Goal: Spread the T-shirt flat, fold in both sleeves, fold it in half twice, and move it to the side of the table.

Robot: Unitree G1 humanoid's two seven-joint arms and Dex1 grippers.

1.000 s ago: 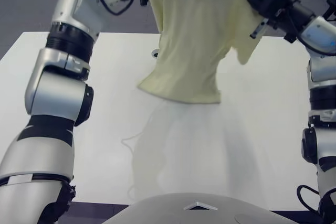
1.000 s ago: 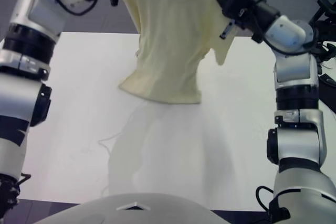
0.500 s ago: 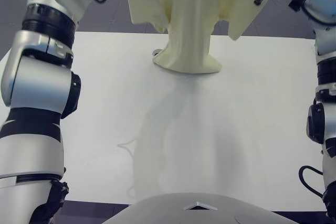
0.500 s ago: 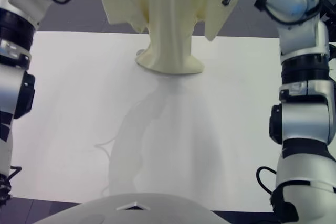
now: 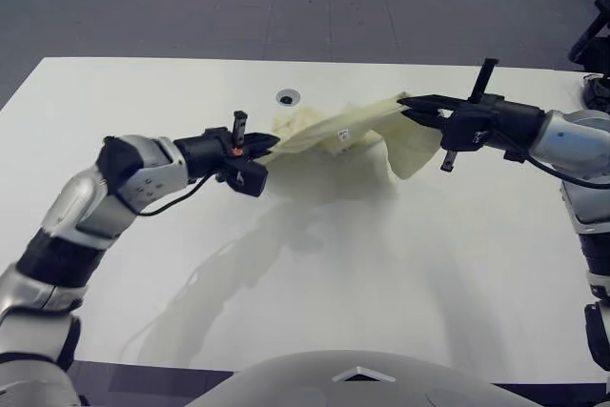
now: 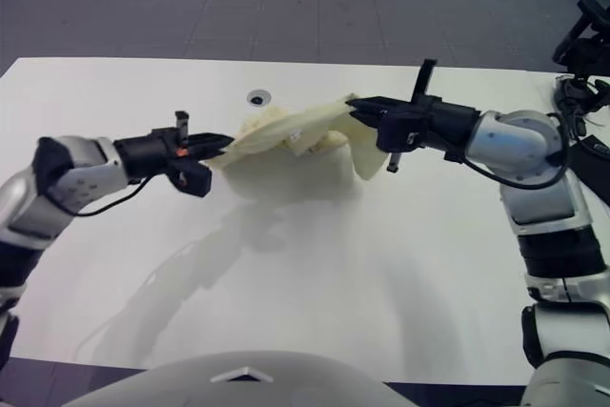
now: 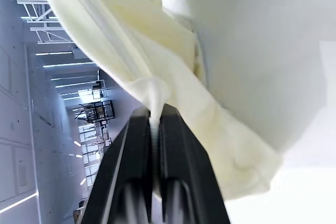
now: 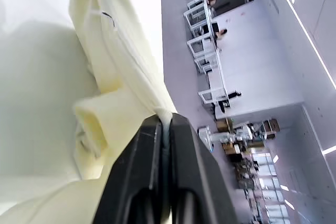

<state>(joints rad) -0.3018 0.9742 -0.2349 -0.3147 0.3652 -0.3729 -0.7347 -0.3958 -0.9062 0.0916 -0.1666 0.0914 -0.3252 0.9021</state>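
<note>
We hold the T-shirt (image 5: 335, 129) strung between our two grippers, low over the white surface (image 5: 400, 264). Our left gripper (image 5: 270, 144) is clamped on a pinch of the pale yellow cloth. In the left wrist view the fabric is squeezed to a thin ridge between the two dark fingers (image 7: 177, 150). Our right gripper (image 5: 404, 102) is closed the same way on the far end of the garment. Between them the cloth runs as a bunched, twisted band that is held up off the surface, and one loose fold hangs just below the right gripper. Gripping at two points well apart should, we judge, let us draw the band taut and lay it open. It is not yet flat, so spreading is the step in hand. A small round grommet (image 5: 286, 97) sits in the surface just beyond the left gripper.
</note>
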